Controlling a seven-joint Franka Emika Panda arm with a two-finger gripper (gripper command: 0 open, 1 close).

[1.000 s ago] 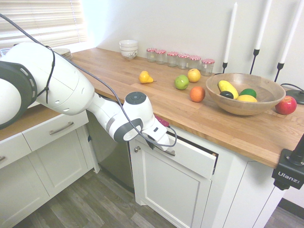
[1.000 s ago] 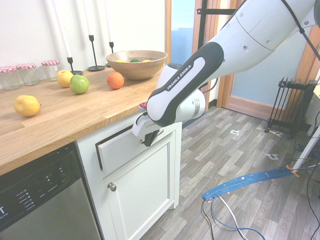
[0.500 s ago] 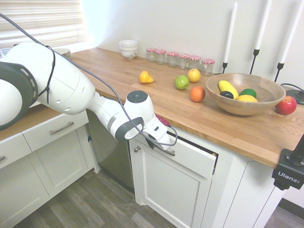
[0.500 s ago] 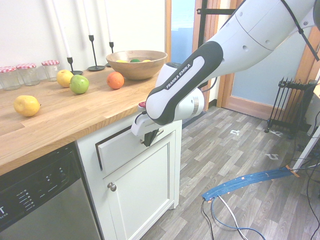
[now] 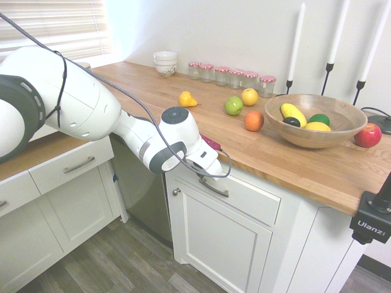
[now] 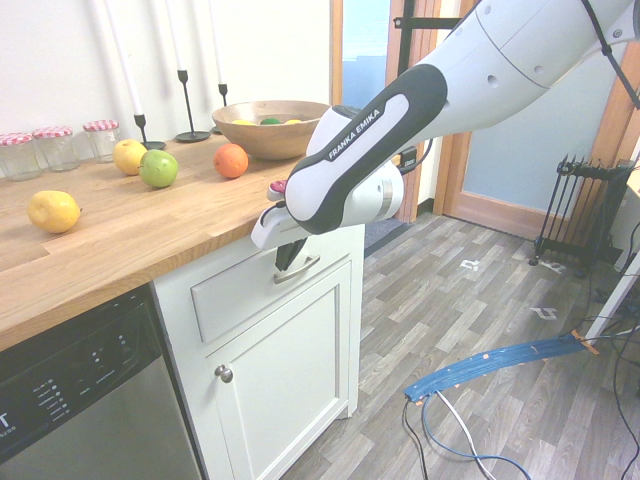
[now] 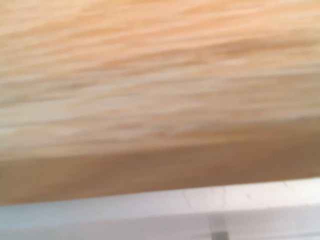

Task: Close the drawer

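Drawer point(image 5: 244, 194): seen flush with the cabinet face under the wooden countertop point(image 5: 293, 159), above the white cabinet door point(image 5: 214, 244) with a round knob point(image 5: 176, 191).
Handle point(image 5: 214, 187): curved silver bar, set on the drawer front.
Gripper point(image 6: 288, 254): held at the handle, just below the countertop edge; whether its dark fingers are spread or pressed together cannot be told.
Wrist view: filled by blurred wood grain, with a white strip alongside.
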